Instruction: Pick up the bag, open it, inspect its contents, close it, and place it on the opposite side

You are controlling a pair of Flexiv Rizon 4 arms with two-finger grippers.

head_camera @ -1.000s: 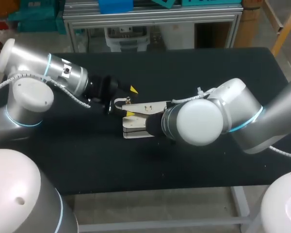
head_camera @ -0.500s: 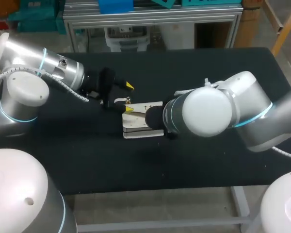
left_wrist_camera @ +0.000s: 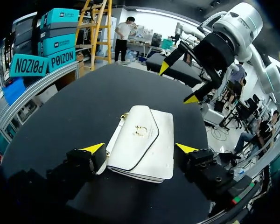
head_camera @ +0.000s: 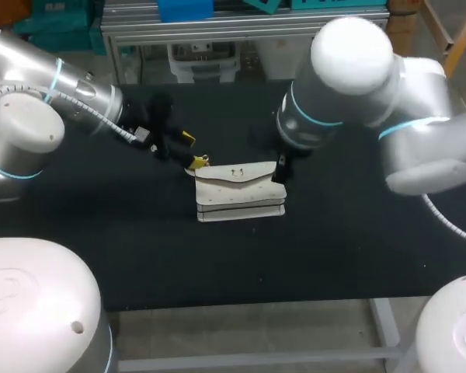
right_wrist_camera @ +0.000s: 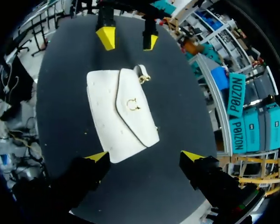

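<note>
**Bag** [head_camera: 241, 192] [left_wrist_camera: 140, 142] [right_wrist_camera: 121, 114]: white, with a flap. It is laid flat near the middle of the table [head_camera: 334, 233] [left_wrist_camera: 74, 107] [right_wrist_camera: 177, 121]. The flap is shut, so the contents are hidden. A gold clasp [head_camera: 235, 172] [left_wrist_camera: 140, 130] [right_wrist_camera: 132, 104] is set on the flap. A small gold fitting [head_camera: 204, 161] [left_wrist_camera: 124, 115] [right_wrist_camera: 143, 77] is seen at one corner; its form is too small to make out.

**Left pincer** [head_camera: 192, 151] [left_wrist_camera: 140, 148] [right_wrist_camera: 128, 39]: spread wide, nothing gripped. It is placed at the bag's corner with the gold fitting. In the head view one yellow tip is seen right at that corner, and contact cannot be judged there. In the right wrist view both tips are seen clear of the bag.

**Right pincer** [left_wrist_camera: 178, 83] [right_wrist_camera: 144, 156]: spread wide, nothing gripped. It is held over the bag's far end from the left pincer. In the head view it is largely covered by the right arm's wrist; only a dark part shows beside the bag's edge, and its yellow tips are not seen. In its own wrist view one corner of the bag is seen near one tip. The height above the bag cannot be told.

**Table**: black-topped, partly covered in the head view by both arms.
</note>
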